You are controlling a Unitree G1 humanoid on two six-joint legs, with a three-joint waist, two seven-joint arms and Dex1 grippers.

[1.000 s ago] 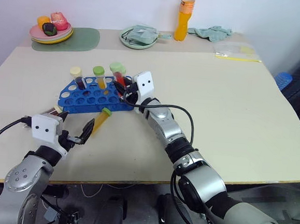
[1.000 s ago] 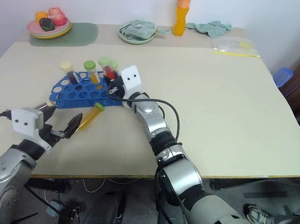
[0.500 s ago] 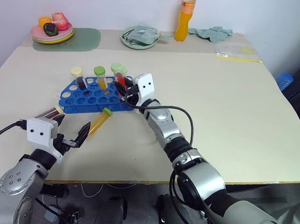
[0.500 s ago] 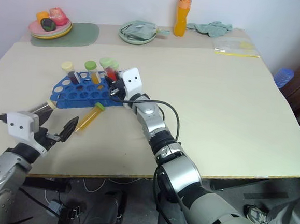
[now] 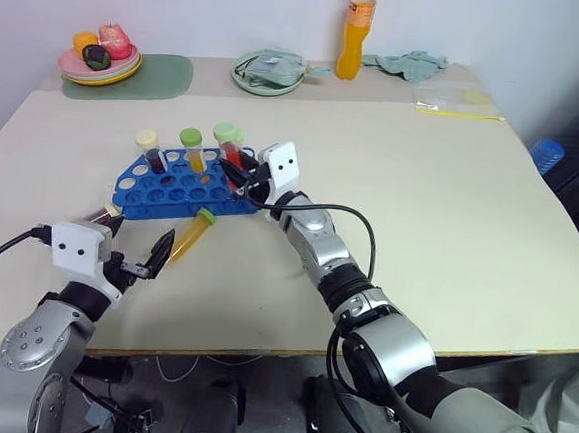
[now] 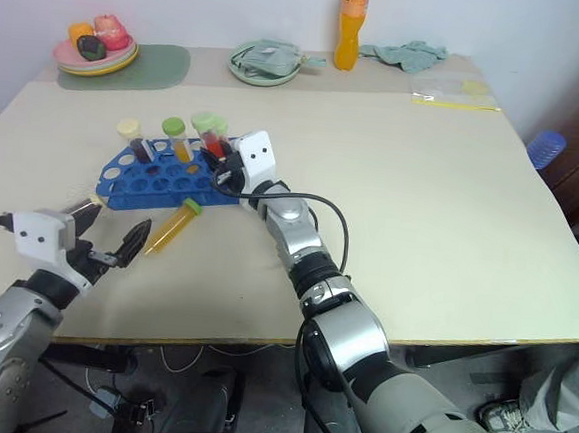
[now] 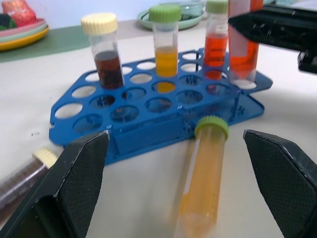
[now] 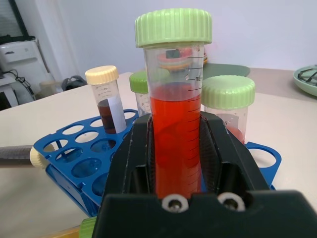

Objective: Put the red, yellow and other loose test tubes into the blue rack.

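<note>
Your right tool (image 8: 177,163), clamped on the upright red tube (image 8: 174,124), hovers at the blue rack (image 5: 177,183) on the desk (image 5: 440,218), while your wide-open left tool (image 7: 178,183) faces the lying yellow tube (image 7: 203,173) lengthwise.

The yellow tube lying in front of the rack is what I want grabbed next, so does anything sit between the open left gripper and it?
Nothing visible does. The yellow tube lies on bare table between the fingers of the left gripper, with the blue rack behind it.
</note>
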